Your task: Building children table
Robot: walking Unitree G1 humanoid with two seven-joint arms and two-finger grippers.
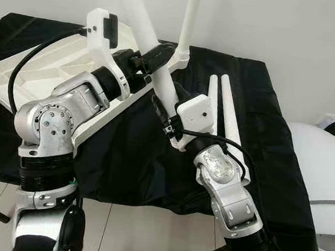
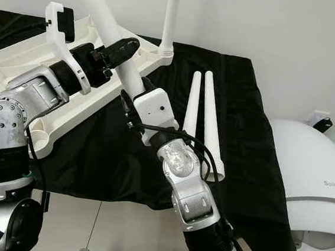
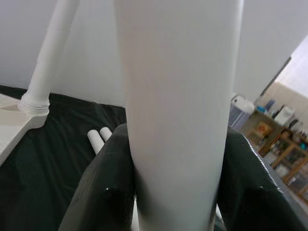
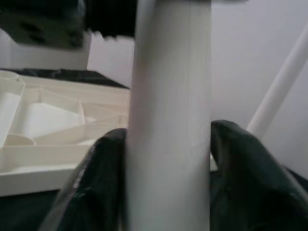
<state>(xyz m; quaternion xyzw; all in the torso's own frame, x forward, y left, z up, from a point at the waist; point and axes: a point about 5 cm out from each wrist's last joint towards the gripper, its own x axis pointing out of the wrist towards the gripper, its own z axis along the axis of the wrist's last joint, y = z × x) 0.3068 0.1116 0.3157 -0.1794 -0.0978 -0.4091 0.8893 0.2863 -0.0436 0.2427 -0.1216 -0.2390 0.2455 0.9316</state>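
Left gripper (image 1: 153,57) and right gripper (image 1: 168,111) both clamped on leg (image 1: 160,77), beside tabletop (image 1: 42,72) on surface (image 1: 129,151).

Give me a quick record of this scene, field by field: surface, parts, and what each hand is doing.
surface: black cloth over a table
tabletop: white tabletop panel, underside up, on the cloth
fitted leg: one white leg upright in the panel's corner socket
spare legs: two loose legs side by side on the cloth
held leg: tilted leg
left hand: shut on held leg, higher
right hand: shut on it, lower
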